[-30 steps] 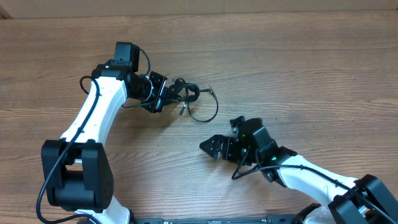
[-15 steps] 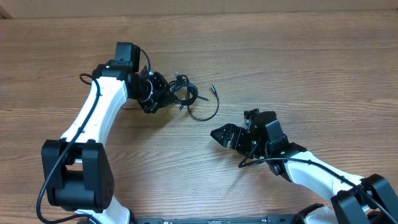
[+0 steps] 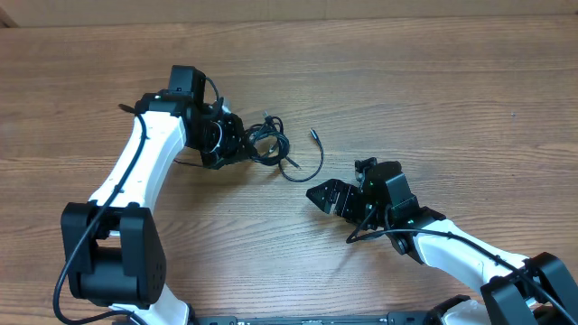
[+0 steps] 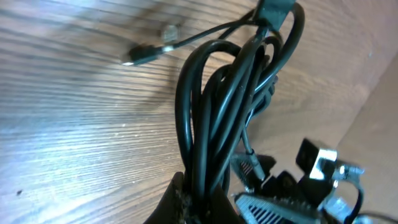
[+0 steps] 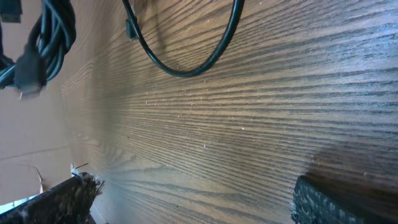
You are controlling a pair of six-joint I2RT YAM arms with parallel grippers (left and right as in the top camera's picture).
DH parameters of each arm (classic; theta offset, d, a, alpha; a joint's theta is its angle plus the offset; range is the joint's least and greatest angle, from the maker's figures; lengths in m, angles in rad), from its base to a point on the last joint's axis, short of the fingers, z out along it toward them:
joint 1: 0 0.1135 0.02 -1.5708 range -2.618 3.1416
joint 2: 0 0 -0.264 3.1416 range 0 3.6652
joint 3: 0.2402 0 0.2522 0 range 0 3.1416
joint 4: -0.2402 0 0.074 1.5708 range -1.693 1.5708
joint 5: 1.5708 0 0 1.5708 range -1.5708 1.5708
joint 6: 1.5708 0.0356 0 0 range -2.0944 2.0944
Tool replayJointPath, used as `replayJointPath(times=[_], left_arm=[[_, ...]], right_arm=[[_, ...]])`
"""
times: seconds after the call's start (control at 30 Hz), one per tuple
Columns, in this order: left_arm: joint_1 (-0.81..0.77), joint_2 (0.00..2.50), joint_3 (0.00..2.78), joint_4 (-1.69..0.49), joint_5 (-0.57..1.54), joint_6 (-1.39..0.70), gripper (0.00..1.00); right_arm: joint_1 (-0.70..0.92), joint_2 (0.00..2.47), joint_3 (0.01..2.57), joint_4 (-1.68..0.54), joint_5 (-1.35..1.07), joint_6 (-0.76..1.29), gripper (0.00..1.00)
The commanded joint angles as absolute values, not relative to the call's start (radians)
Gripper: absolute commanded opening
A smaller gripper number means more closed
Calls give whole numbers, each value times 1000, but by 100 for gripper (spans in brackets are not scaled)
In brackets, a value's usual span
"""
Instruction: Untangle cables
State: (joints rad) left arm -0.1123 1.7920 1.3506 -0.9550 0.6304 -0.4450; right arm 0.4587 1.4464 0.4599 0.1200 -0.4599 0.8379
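The cables (image 3: 268,142) form a small black tangle held above the wooden table, with one loose loop (image 3: 312,169) trailing right and a plug end (image 3: 313,134) beside it. My left gripper (image 3: 238,144) is shut on the left side of the tangle. In the left wrist view the bunched cords (image 4: 217,106) run up from between the closed fingers (image 4: 186,202), and a plug (image 4: 140,55) hangs above the wood beyond. My right gripper (image 3: 320,195) stands open just below the loop, holding nothing. Ahead of it in the right wrist view lie the loop (image 5: 186,70) and the tangle (image 5: 53,31).
The bare wooden table (image 3: 433,99) stretches to the right and back. The left arm's own thick wire (image 3: 209,86) arches over its wrist. The right arm (image 3: 452,248) reaches in from the lower right corner.
The left gripper has turned and shifted slightly with the tangle, and the loose loop has swung a little right. The right gripper moved right and up toward the loop, then held still.
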Motion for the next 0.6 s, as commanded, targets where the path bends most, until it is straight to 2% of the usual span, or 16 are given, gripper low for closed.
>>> replayJointPath(times=[0.0,0.23,0.57], left_arm=[[-146,1793,1362,-944,736,-278,4],[-184,1793,1362,-942,767,-84,4],[-184,1793,1362,-941,744,-73,4]], right_arm=[[456,1433,465,125,-446,836,100],[456,1433,465,121,-451,837,100],[405,1432,465,126,-535,836,100]])
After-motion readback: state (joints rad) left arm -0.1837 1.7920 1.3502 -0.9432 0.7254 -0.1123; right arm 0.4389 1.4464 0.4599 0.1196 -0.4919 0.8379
